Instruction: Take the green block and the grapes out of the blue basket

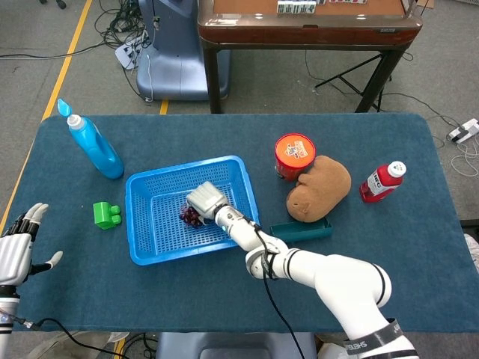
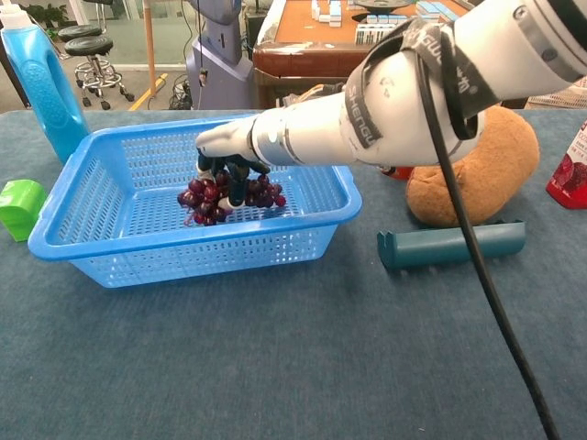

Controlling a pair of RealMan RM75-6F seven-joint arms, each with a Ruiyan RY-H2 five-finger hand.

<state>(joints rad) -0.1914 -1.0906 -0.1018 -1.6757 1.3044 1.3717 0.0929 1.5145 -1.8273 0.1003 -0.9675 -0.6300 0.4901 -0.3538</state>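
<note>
My right hand [image 2: 225,151] [image 1: 205,200] reaches into the blue basket [image 2: 110,249] [image 1: 147,252] and grips the bunch of dark red grapes [image 2: 218,194] [image 1: 189,215], which hangs lifted above the basket floor. The green block [image 1: 105,215] [image 2: 20,208] sits on the table just left of the basket, outside it. My left hand [image 1: 18,247] hovers open at the table's front left corner, away from everything; the chest view does not show it.
A blue spray bottle [image 1: 93,145] stands behind the basket's left. To the right lie an orange-lidded can [image 1: 294,155], a brown plush toy [image 1: 319,187], a dark teal bar [image 2: 451,244] and a red bottle [image 1: 382,182]. A wooden table [image 1: 307,22] stands beyond.
</note>
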